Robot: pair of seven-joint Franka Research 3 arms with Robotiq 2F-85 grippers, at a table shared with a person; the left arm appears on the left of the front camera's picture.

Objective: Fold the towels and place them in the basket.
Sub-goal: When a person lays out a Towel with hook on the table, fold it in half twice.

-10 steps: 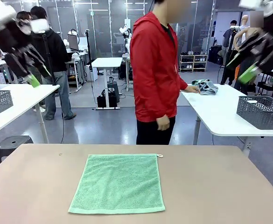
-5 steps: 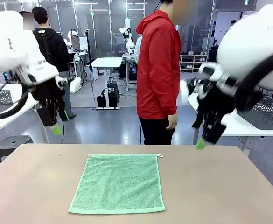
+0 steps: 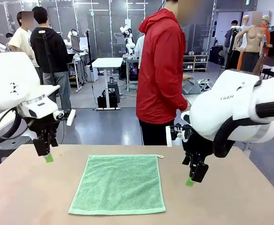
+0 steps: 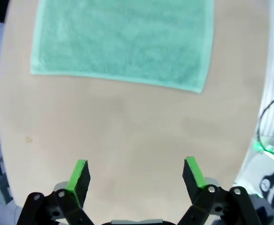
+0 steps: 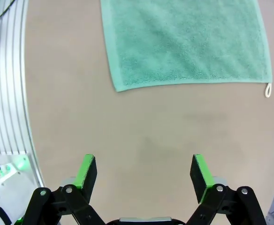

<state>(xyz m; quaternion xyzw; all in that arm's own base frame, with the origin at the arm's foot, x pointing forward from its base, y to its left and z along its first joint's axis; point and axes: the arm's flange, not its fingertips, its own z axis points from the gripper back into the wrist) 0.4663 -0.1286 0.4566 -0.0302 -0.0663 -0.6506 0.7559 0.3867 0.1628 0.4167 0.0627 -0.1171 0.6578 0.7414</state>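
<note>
A mint green towel [image 3: 119, 183] lies flat and unfolded on the tan table, with a small white loop at its far right corner. My left gripper [image 3: 48, 157] hovers well above the table to the towel's left, near the far edge. My right gripper [image 3: 191, 180] hangs well above the table to the towel's right. In the left wrist view the left gripper [image 4: 136, 174] stands open with the towel [image 4: 122, 40] ahead of it. In the right wrist view the right gripper [image 5: 144, 171] is open too, and the towel [image 5: 186, 40] lies beyond bare table. The basket is out of view.
A person in a red hooded jacket [image 3: 161, 70] stands at the table's far side. Behind them is a white table [image 3: 197, 101] with a grey bundle [image 3: 196, 85]. Bare tabletop [image 3: 230, 197] surrounds the towel on both sides.
Both arms have swung down from high at the picture's sides to well above the table, one on each side of the towel. The person turned toward the table behind.
</note>
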